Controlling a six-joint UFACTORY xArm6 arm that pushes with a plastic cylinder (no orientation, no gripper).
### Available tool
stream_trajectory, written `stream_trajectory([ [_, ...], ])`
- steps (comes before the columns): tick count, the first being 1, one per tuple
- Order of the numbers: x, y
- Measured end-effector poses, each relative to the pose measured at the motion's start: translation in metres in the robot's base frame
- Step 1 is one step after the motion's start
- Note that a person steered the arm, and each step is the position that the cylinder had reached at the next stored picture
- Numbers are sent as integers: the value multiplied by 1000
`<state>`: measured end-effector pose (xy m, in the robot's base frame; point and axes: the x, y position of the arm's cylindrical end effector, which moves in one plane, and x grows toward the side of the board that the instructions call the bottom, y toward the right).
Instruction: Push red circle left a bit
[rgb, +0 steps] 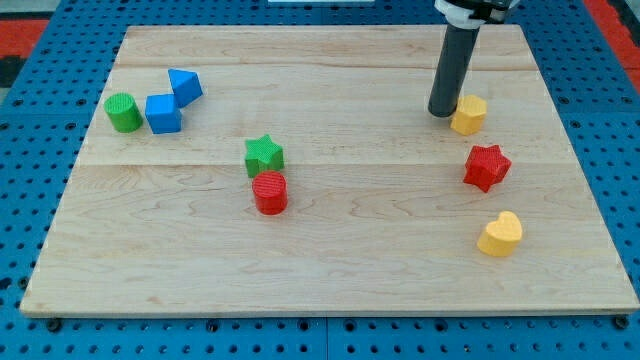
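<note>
The red circle (270, 192) sits on the wooden board (330, 270) a little left of centre, touching the green star (264, 154) just above it. My tip (441, 113) is far off at the view's upper right, right beside the left side of a yellow hexagon (469, 115). The tip is well to the right of and above the red circle.
A red star (487, 166) and a yellow heart (500, 235) lie on the view's right. A green cylinder (123, 112), a blue cube (163, 113) and a blue triangular block (185, 86) cluster at the upper left.
</note>
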<state>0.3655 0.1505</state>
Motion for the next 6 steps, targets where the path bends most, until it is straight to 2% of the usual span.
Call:
stream_trajectory([
  [1,3,18],
  [2,3,-30],
  [3,30,-88],
  [4,80,-153],
  [5,127,-164],
  [6,118,-188],
])
